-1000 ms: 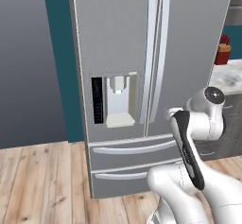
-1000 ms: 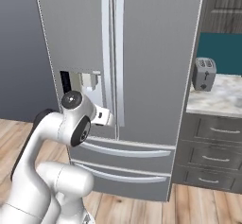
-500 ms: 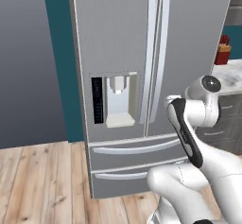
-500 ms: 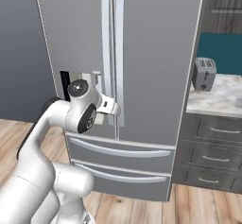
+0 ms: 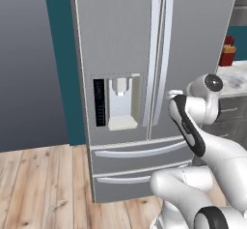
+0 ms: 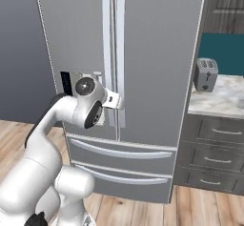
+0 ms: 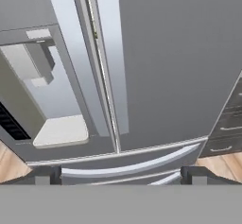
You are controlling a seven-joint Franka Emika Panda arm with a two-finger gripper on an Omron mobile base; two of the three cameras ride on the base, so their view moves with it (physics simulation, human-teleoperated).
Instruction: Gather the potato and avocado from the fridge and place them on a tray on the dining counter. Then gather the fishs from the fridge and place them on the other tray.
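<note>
Over the last second the arm has been raised and swung toward the fridge, so that the claw is now seen just left of centre in the right base view, close to the two vertical door handles at the seam. The claw is spread wide and nothing is held; whether a handle is already touched cannot quite be told. In the hand view the finger tips are seen at the bottom edge, with the seam running up the middle. Both doors are shut, so the avocado, potato and fish are hidden, and a door is judged to need opening first. A water dispenser is set in the left door, above two drawers. A wooden floor lies at lower left. At right, a marbled bench carries a toaster.
</note>
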